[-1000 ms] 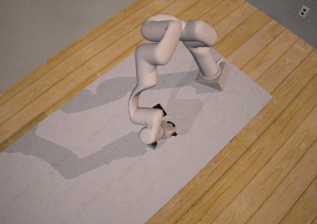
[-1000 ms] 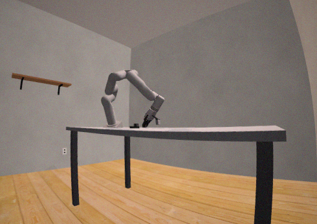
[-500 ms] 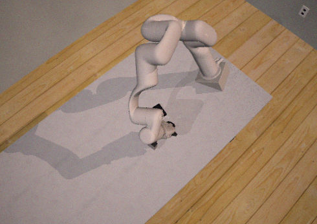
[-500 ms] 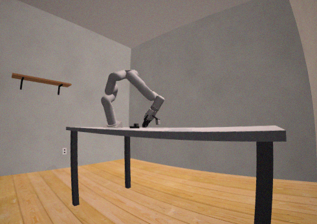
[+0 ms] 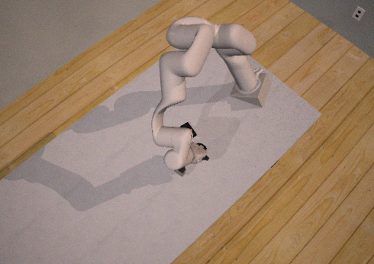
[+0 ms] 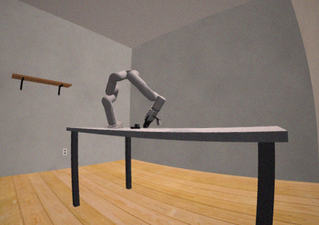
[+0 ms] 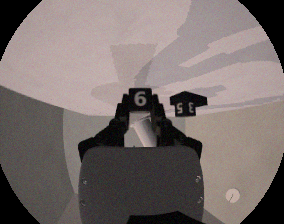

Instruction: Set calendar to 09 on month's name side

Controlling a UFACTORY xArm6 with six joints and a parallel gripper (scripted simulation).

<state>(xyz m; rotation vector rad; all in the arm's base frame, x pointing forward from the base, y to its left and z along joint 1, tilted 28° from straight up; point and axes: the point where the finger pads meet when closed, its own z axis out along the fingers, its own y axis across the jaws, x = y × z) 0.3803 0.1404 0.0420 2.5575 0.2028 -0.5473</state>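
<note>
My gripper (image 7: 140,101) (image 6: 146,126) is shut on a black cube (image 7: 140,95); the cube's white digit reads as 6 in the wrist view. In the exterior view the fingertips are low, close over the table; contact with it cannot be told. The black tray (image 7: 202,101) (image 6: 132,127) stands beside the gripper, toward the arm's base, with the other black cube (image 7: 185,109) (image 6: 137,125) on it. That cube shows digits like 5 and 3, turned over in the wrist view. In the top view the arm hides the fingers and the held cube. The month's name is not readable.
The pale table top (image 5: 126,227) (image 6: 228,129) carries the arm's base (image 5: 249,94) (image 6: 115,125). The table's long edge lies beyond the gripper in the top view. The arm's shadows cross the table. A wooden shelf (image 6: 42,80) hangs on the wall, far off.
</note>
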